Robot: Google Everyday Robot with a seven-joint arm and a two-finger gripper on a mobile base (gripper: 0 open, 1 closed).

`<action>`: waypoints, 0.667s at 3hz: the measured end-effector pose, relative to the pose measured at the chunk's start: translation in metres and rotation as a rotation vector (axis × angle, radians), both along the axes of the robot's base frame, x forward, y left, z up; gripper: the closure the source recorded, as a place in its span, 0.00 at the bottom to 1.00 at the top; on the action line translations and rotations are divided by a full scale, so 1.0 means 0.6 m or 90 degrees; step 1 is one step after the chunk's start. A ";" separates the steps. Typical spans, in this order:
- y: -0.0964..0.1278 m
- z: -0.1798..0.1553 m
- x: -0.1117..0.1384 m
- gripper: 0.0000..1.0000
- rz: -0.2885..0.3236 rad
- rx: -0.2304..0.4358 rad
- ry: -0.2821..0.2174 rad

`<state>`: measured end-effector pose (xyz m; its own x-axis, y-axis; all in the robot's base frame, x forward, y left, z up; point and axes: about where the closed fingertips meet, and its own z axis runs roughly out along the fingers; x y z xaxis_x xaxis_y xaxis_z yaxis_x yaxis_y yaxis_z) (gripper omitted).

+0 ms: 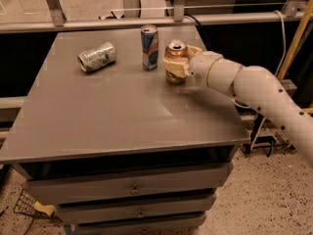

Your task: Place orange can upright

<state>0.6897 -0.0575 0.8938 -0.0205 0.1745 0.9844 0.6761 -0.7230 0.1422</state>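
Upper centre of the frame: the orange can (pixel 176 50) stands upright on the tabletop (pixel 112 114), silver top up. It is just right of the blue can (pixel 149 48) and well apart from the green can (pixel 97 57), which lies on its side at upper left. The claw (pixel 177 62) is opening around the orange can at mid-height, with the pale fingers (pixel 169 66) across its wall. The arm (pixel 254 84) enters from the right edge.

Handling is judged as follows:

- **Weight:** The orange can is expected to be light, probably empty, and easily tipped by any sideways drag.
- **Wall:** The thin metal wall is expected to dent under pressure, so only a moderate squeeze is advised.
- **Surface:** The glossy surface is likely slippery.
- **Hold:** Hold is best taken across the cylindrical wall at mid-height, as shown, not at the rim.
- **Release:** The fingers should be parted evenly and drawn straight back, and contact with the blue can avoided.
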 end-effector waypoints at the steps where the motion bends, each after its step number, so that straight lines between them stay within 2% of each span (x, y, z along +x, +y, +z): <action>1: 0.002 0.002 -0.001 0.05 0.002 0.002 0.002; 2: -0.001 0.005 -0.003 0.00 0.002 0.002 0.003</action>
